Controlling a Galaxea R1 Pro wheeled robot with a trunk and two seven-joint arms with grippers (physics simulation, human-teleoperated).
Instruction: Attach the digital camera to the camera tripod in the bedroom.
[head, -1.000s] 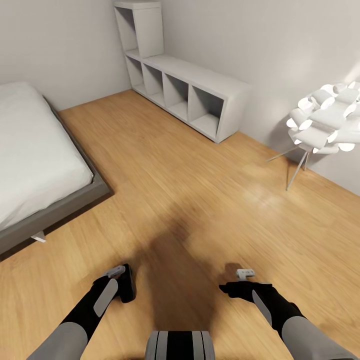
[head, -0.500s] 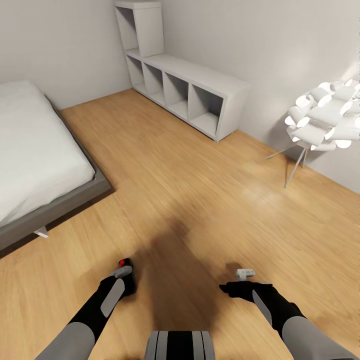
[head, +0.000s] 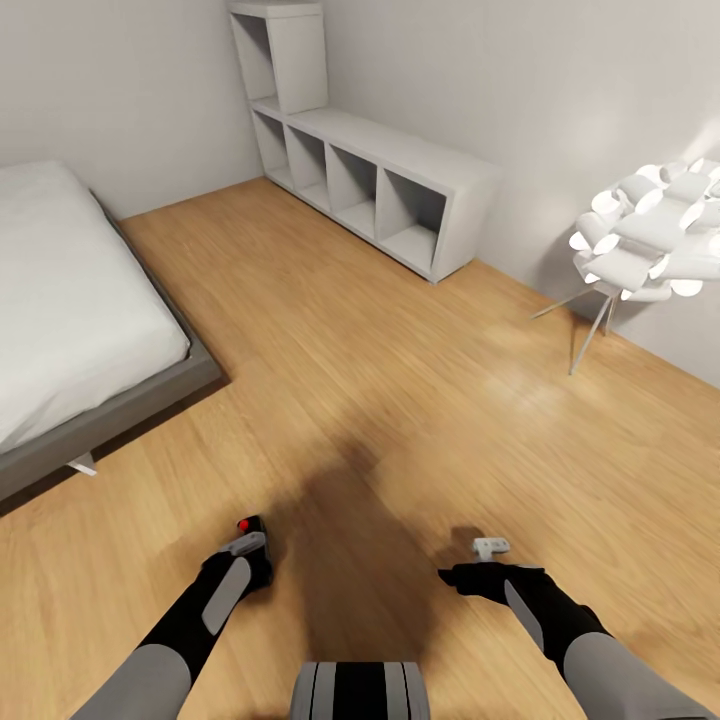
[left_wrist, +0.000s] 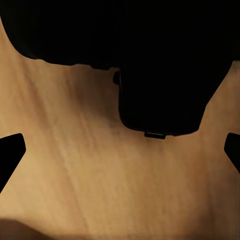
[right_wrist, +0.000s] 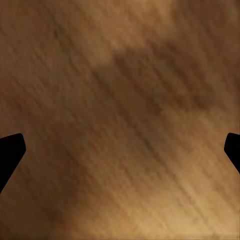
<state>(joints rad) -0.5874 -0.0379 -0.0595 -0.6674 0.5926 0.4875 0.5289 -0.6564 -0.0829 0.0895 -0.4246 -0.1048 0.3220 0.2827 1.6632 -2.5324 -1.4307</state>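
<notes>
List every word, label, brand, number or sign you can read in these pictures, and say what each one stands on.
None can be read in any view.
The digital camera at the left gripper bears only a red mark, no lettering.
The shelf unit, bed, lamp and floor carry no writing.

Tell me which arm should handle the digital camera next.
Left, probably. The digital camera sits right at the left gripper, and its dark body looms just ahead of that gripper in the left wrist view. The right gripper is open over bare floor, well apart from the camera.
</notes>
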